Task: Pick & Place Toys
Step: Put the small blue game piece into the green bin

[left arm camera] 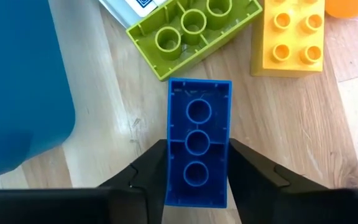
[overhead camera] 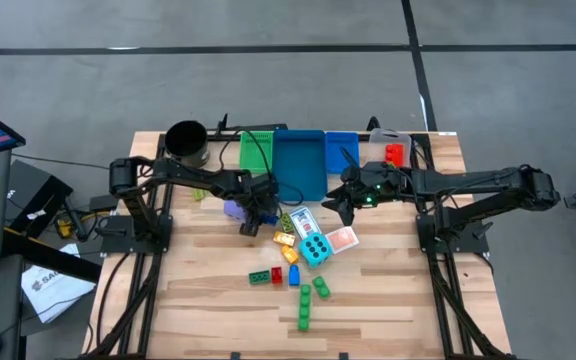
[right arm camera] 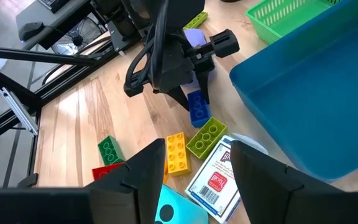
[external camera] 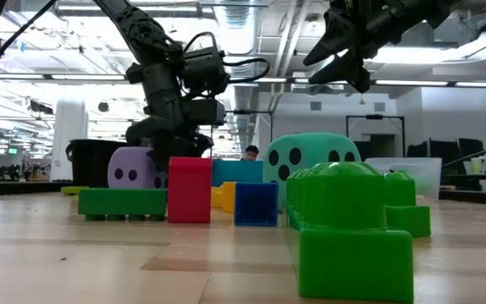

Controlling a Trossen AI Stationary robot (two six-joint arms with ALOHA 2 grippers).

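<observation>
Wooden tabletop (overhead camera: pixel 388 300), left gripper (left arm camera: pixel 197 180) clamped on blue brick (left arm camera: pixel 198 149), brick's lower end in view; right gripper (right arm camera: pixel 191 168) spread, empty; card (right arm camera: pixel 215 179) print unreadable.

You have the bins (overhead camera: pixel 298 160) in a row along the far edge, cup (overhead camera: pixel 186 140) at their left | left gripper (overhead camera: pixel 258 215) just near of the bins, clamped on a brick (left arm camera: pixel 197 149) | cards (overhead camera: pixel 340 239) and big die (overhead camera: pixel 315 249) right of it | bricks (overhead camera: pixel 306 300) scattered nearer | right gripper (overhead camera: pixel 346 200) above the cards, fingers apart.
</observation>
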